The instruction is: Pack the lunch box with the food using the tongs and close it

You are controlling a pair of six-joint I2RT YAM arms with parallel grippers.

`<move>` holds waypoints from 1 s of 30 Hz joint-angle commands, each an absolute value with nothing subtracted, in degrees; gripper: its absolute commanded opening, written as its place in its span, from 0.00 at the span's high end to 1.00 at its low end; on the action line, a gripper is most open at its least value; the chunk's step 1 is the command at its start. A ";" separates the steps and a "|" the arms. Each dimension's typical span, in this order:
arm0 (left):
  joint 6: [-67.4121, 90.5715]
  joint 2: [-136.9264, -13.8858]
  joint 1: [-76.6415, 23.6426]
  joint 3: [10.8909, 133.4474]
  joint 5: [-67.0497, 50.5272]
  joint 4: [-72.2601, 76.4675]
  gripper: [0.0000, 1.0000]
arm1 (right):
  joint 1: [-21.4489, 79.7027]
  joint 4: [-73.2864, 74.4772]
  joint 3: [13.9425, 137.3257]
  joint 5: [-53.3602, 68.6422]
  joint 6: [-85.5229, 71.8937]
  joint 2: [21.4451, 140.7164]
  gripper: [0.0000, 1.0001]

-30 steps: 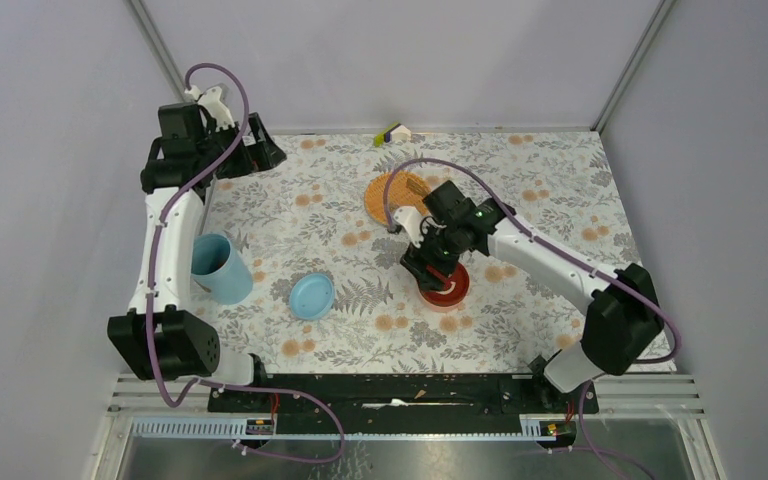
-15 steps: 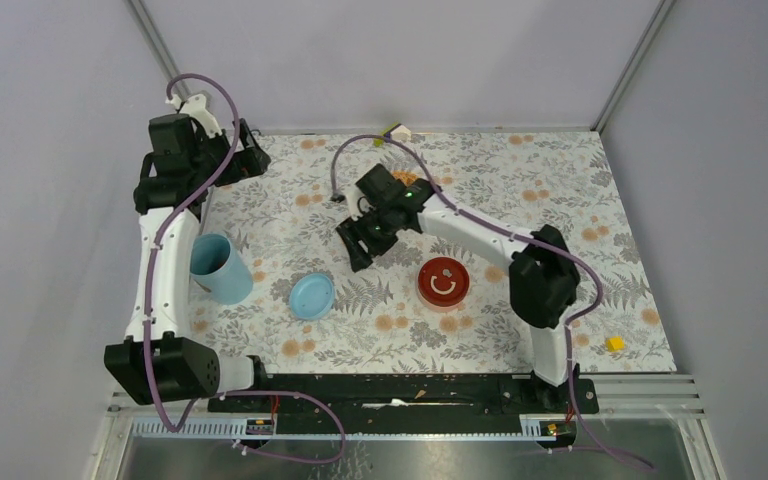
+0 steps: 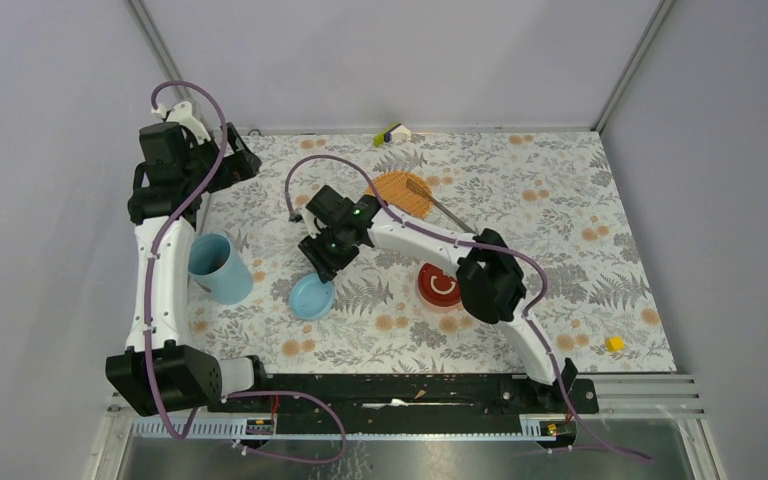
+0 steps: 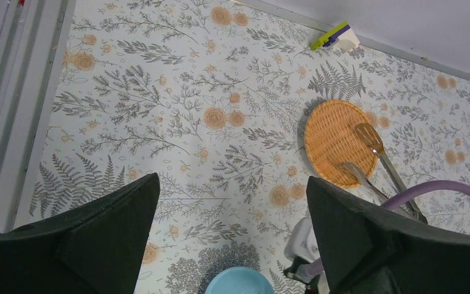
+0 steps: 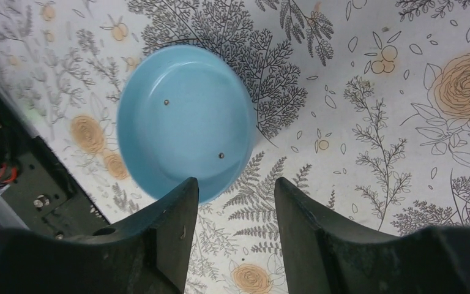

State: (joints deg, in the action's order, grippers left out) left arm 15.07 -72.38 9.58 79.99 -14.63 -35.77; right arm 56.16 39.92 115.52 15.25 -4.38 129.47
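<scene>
The lunch box's light blue tub (image 3: 220, 268) stands at the left. Its round blue lid (image 3: 312, 297) lies flat on the table, apart from the tub. The red-orange inner bowl (image 3: 442, 285) sits to the right of the lid with pale pieces inside. My right gripper (image 3: 320, 268) hovers over the far edge of the lid (image 5: 186, 119), open (image 5: 236, 184), nothing between its fingers. The silver tongs (image 3: 445, 208) lie across the orange woven plate (image 3: 403, 192). My left gripper (image 3: 240, 160) is raised at the back left, wide open (image 4: 232, 184) and holding nothing. A yellow food piece (image 3: 614, 343) lies at the near right.
A small green, purple and white object (image 3: 393, 133) lies against the back wall. The left wrist view also shows the plate (image 4: 336, 142), the tongs (image 4: 379, 159) and the lid (image 4: 240, 280). Grey walls enclose the flowered table on three sides.
My right arm has swung left from the red-orange bowl to above the blue lid, its jaws narrowing. The left arm has drifted slightly left and to the front.
</scene>
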 commanded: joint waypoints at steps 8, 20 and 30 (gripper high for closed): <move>16.26 -70.05 10.02 78.22 -16.80 -30.94 0.01 | 58.45 41.92 118.79 4.80 -0.97 134.13 0.52; 16.87 -70.73 10.02 77.92 -19.67 -30.65 0.01 | 57.07 42.00 116.88 12.88 -2.82 133.06 0.92; 15.11 -71.23 10.02 79.01 -29.29 -30.01 0.01 | 45.88 30.01 107.28 35.94 -9.45 123.22 1.00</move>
State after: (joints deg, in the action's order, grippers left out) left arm 16.27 -71.81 9.78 78.15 -22.22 -33.65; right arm 51.62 39.27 113.97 22.48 -4.82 133.40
